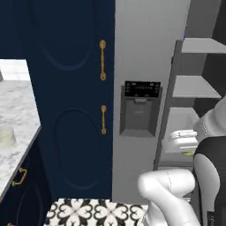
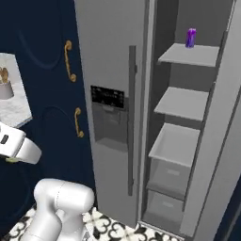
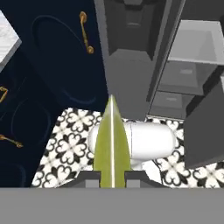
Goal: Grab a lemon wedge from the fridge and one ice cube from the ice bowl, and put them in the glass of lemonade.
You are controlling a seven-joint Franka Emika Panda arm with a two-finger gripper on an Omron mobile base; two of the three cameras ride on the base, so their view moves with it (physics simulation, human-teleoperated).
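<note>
One lemon wedge [image 3: 112, 144] pinched in the claw [image 3: 112, 177]; fridge [image 2: 188, 141] open.

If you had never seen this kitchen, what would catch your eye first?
Probably the yellow-green lemon wedge pinched between the gripper fingertips, low in the hand view. Next, the tall grey fridge with its right door open on grey shelves, a thin purple upright item on the top one.

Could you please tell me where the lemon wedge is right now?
In the hand view, the lemon wedge is pinched in the tool, out of the fridge, above the patterned floor.
</note>
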